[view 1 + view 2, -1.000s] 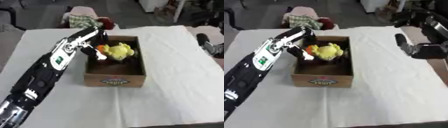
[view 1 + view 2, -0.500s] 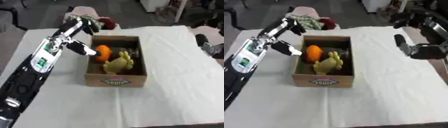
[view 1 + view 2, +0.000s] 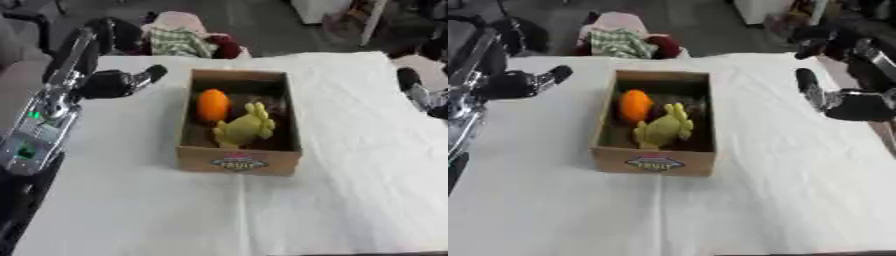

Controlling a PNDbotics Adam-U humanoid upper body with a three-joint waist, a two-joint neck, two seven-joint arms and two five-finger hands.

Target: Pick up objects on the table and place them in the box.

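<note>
A brown cardboard box (image 3: pixel 238 161) stands in the middle of the white-covered table. Inside it lie an orange round thing (image 3: pixel 212 104), a yellow-green soft toy (image 3: pixel 244 129) and something dark at the far right corner. My left hand (image 3: pixel 118 82) hangs over the table to the left of the box, clear of it, fingers relaxed and holding nothing. My right hand (image 3: pixel 843 102) hangs above the right edge of the table, fingers curved, empty.
Beyond the table's far edge sits a heap of cloth (image 3: pixel 188 37), checked, pink and dark red. The white cloth (image 3: pixel 262 215) covers the table in front of the box. My left forearm (image 3: pixel 39 135) runs along the left side.
My left hand has drawn back out of the box and moved left, away from it. The orange thing and the yellow-green toy now lie in the box. The right hand has stayed put.
</note>
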